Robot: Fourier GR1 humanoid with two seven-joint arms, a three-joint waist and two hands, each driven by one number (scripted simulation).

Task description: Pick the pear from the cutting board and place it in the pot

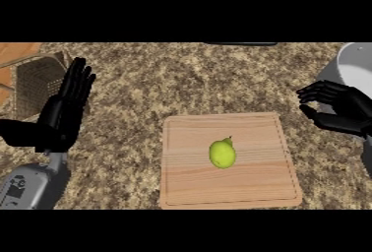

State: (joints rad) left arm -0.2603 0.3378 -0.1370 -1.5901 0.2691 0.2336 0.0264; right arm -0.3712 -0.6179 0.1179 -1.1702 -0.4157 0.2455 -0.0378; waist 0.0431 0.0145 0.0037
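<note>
A yellow-green pear (222, 153) lies near the middle of a wooden cutting board (254, 189) on the speckled counter. The grey pot (355, 69) shows partly at the upper right edge. My right hand (343, 109) hovers at the right, above and to the right of the board, in front of the pot, with fingers curled and nothing held. It is well apart from the pear. At the left, my left hand (67, 106) rests open with its fingers pointing up.
A woven basket (38, 83) stands at the upper left beside a wooden surface (15, 51). A dark object (240, 44) shows at the top edge. Speckled counter (181, 78) stretches between the board and the far edge.
</note>
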